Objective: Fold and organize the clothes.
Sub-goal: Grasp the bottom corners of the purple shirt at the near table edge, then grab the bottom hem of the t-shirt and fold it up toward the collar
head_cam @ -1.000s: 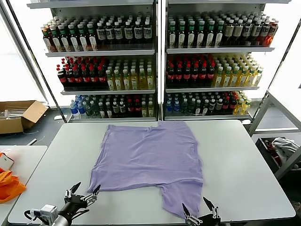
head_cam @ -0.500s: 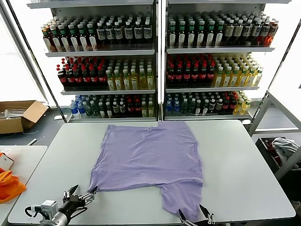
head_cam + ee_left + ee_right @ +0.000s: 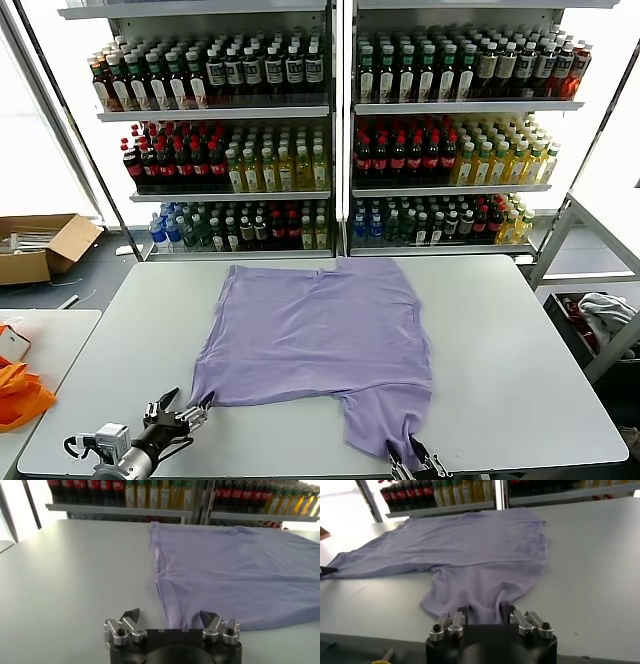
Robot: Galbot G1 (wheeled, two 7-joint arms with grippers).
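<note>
The lavender T-shirt (image 3: 320, 335) lies spread flat on the grey table (image 3: 520, 350), with one sleeve (image 3: 385, 420) pointing to the near edge. No print shows. My left gripper (image 3: 180, 420) is open at the shirt's near left corner; in the left wrist view (image 3: 170, 616) that corner (image 3: 175, 620) lies between its fingers. My right gripper (image 3: 415, 462) is at the sleeve's hem. In the right wrist view (image 3: 484, 611) its jaws are narrowed around the hem, with a gap between them and the sleeve's fabric (image 3: 480, 592) bunched in it.
Shelves of bottles (image 3: 330, 130) stand behind the table. A cardboard box (image 3: 40, 245) sits on the floor at far left. Orange fabric (image 3: 20, 392) lies on a side table at left. A grey-white cloth bundle (image 3: 605, 310) is at right.
My right gripper's fingers have narrowed around the sleeve hem and it has dropped toward the frame's lower edge. My left gripper has shifted slightly beside the shirt's near left corner, still open.
</note>
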